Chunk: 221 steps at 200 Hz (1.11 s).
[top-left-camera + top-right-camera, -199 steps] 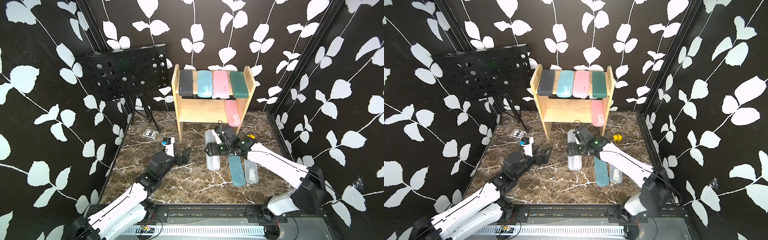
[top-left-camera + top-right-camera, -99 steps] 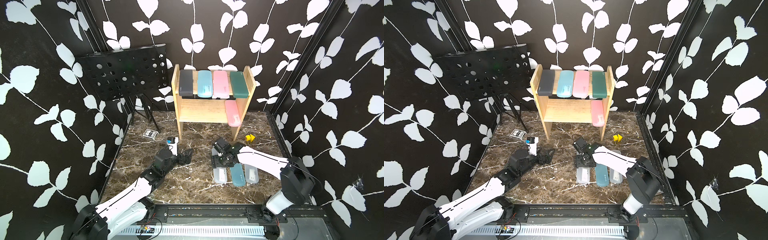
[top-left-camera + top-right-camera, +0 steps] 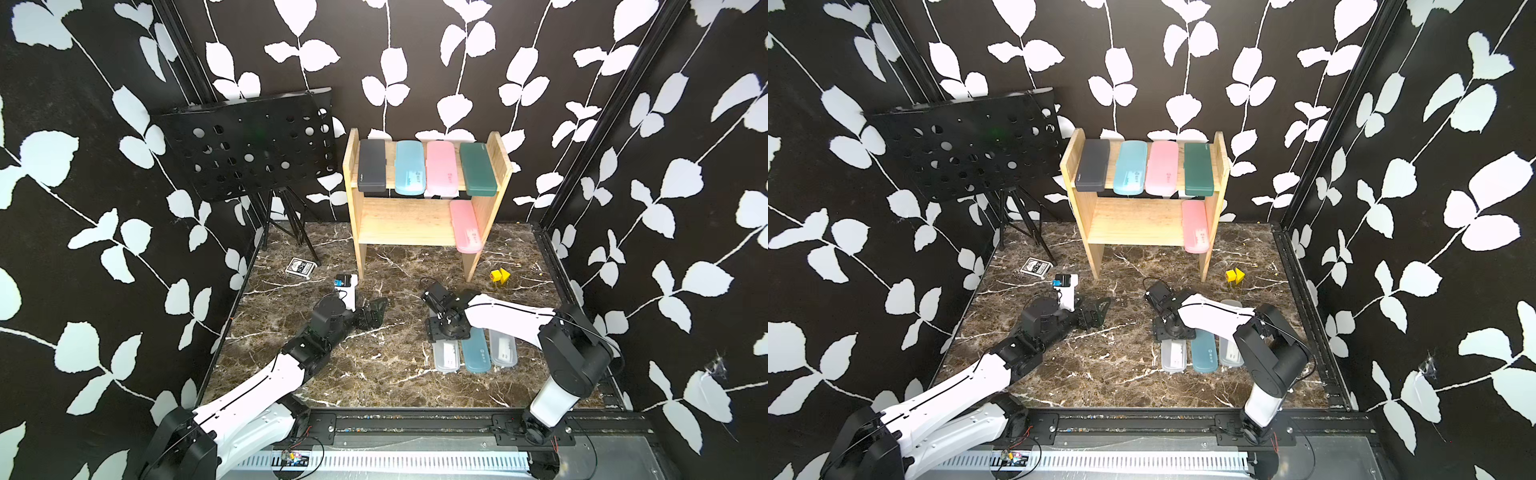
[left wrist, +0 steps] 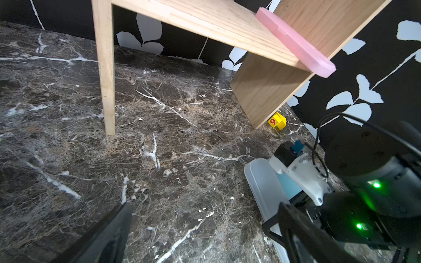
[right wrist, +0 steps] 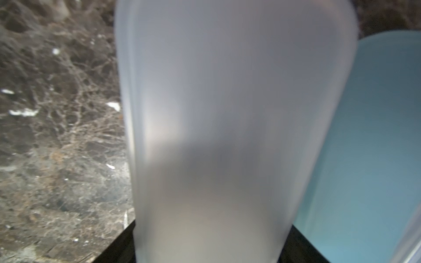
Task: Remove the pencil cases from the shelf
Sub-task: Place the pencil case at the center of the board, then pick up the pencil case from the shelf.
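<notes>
Down at the marble floor (image 3: pixel 374 374), right gripper (image 3: pixel 449 329) clasps a frosted clear case (image 3: pixel 446 358), just beside a teal case (image 3: pixel 476 358) and a second clear case (image 3: pixel 503 353) | left gripper (image 3: pixel 375 311) spread wide, empty, before the shelf (image 3: pixel 353 208) | top tier: black case (image 3: pixel 372 170), light-blue case (image 3: pixel 409 172), pink case (image 3: pixel 442 172), dark green case (image 3: pixel 478 174); lower tier: another pink case (image 3: pixel 467 228)

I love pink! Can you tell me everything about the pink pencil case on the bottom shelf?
The pink pencil case is a long, slim, matte plastic box with rounded ends, apparently closed. A seam with a small notch runs along its side; tiny print near its front end is unreadable. It lies flat and alone on the lower board of the wooden shelf, close beside the right-hand upright panel, its front end poking past the board's edge.
</notes>
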Available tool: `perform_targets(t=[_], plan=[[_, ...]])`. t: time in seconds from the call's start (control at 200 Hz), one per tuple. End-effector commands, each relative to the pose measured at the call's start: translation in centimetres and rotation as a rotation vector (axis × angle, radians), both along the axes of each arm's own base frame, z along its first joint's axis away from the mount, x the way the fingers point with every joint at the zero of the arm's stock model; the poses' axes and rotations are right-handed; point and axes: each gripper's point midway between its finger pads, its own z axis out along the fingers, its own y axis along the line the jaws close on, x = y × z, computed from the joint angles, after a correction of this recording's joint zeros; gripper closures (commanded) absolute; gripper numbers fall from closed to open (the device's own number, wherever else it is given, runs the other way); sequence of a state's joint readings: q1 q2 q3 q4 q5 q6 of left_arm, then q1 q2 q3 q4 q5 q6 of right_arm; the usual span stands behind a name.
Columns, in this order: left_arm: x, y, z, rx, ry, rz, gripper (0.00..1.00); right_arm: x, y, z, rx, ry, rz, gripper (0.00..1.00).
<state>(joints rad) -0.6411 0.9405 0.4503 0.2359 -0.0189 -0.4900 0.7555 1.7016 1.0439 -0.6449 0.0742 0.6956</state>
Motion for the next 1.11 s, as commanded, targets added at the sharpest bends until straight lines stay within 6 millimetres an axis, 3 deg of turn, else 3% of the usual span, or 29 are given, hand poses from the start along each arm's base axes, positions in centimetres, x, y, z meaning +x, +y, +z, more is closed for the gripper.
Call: perform_targets(t=[0.0, 0.12, 0.27, 0.51, 0.61, 0.63, 0.755, 0.845, 0.925, 0.98, 1.1], plan=[[0.2, -0.3, 1.5, -0.025, -0.027, -0.004, 0.01, -0.3, -1.5, -0.9, -0.050, 0.014, -0.017, 0.31], [0.2, -0.3, 1.6, -0.025, -0.028, -0.005, 0.01, -0.3, -1.7, -1.1, -0.053, 0.019, -0.016, 0.26], [0.2, -0.4, 1.8, -0.030, -0.028, -0.006, 0.01, -0.1, -1.6, -0.6, -0.049, 0.011, 0.001, 0.12], [0.4, -0.7, 2.8, -0.062, -0.025, -0.009, 0.01, 0.7, -0.6, 1.6, -0.006, -0.041, 0.034, 0.01], [0.4, -1.3, 4.2, -0.107, -0.028, -0.023, 0.01, 1.3, -0.3, 3.5, 0.020, -0.099, 0.051, 0.01], [0.5, -1.4, 4.6, -0.118, -0.027, -0.026, 0.01, 1.6, 0.0, 5.2, 0.052, -0.143, 0.055, 0.01], [0.8, -2.9, 8.2, -0.234, -0.046, -0.072, 0.01, 2.7, 0.3, 10.2, 0.142, -0.302, 0.054, 0.01], [1.3, -4.4, 11.0, -0.326, -0.044, -0.109, 0.01, 3.3, -0.4, 13.5, 0.178, -0.393, 0.037, 0.01], [2.0, -6.0, 12.8, -0.381, -0.031, -0.156, 0.01, 3.6, -1.8, 15.2, 0.206, -0.409, -0.008, 0.01], [2.9, -6.9, 13.3, -0.384, -0.013, -0.163, 0.02, 3.8, -2.9, 16.3, 0.231, -0.421, -0.050, 0.01], [5.4, -9.3, 12.0, -0.328, 0.084, -0.169, 0.01, 4.0, -6.1, 19.0, 0.287, -0.496, -0.162, 0.01]])
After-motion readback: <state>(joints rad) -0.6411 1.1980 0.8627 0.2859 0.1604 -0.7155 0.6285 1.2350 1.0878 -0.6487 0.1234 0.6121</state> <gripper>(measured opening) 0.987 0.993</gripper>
